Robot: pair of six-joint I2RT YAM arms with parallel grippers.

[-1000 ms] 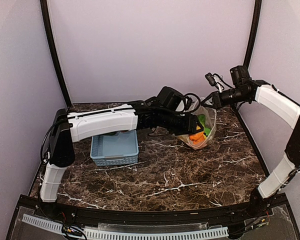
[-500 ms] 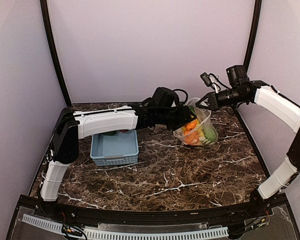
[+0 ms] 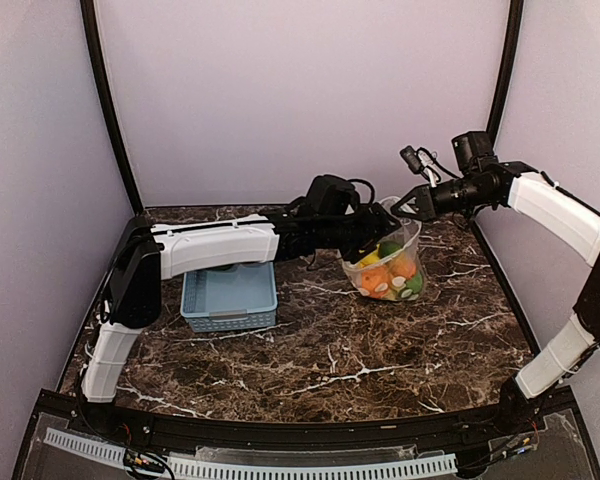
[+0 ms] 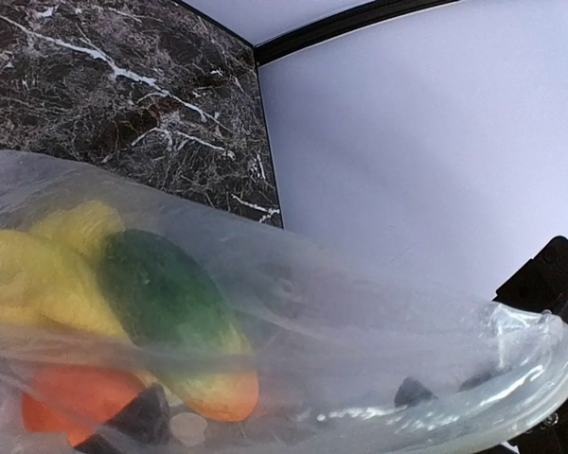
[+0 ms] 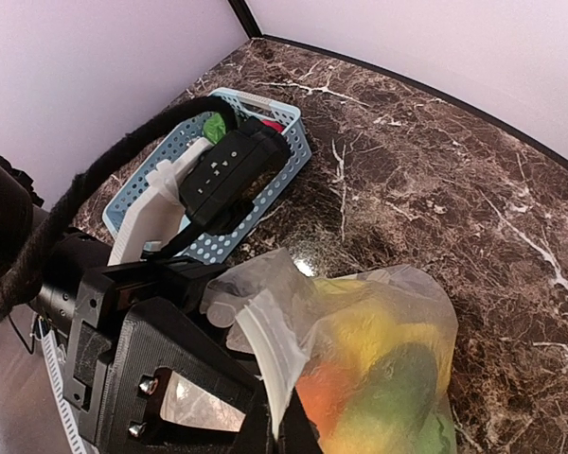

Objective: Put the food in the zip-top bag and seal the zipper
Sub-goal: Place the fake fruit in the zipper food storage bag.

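Right end effector (image 3: pixel 399 207) on zip-top bag (image 3: pixel 386 268) rim

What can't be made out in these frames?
- Basket contents: the left arm covers most of it in the top view, and its wrist blocks part in the right wrist view.
- Left gripper: in the left wrist view, only dark tips show, blurred behind bag film.
- Food count: pieces overlap inside the film in every view.
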